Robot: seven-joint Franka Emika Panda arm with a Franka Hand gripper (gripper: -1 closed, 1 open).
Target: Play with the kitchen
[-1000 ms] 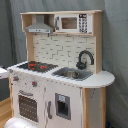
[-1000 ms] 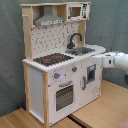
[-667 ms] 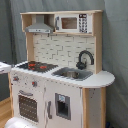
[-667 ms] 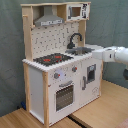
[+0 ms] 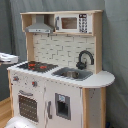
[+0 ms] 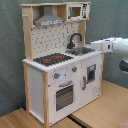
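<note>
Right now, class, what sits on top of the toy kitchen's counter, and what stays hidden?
On the kitchen counter sit a black-red hob, a grey sink and a black tap. The sink's bottom is partly hidden by its rim, and the oven's inside cannot be seen.

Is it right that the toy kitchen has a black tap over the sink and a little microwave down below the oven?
Not quite. The small white microwave sits up top, beside the grey hood, in the first exterior view. The curved black tap over the grey sink is right.
</note>
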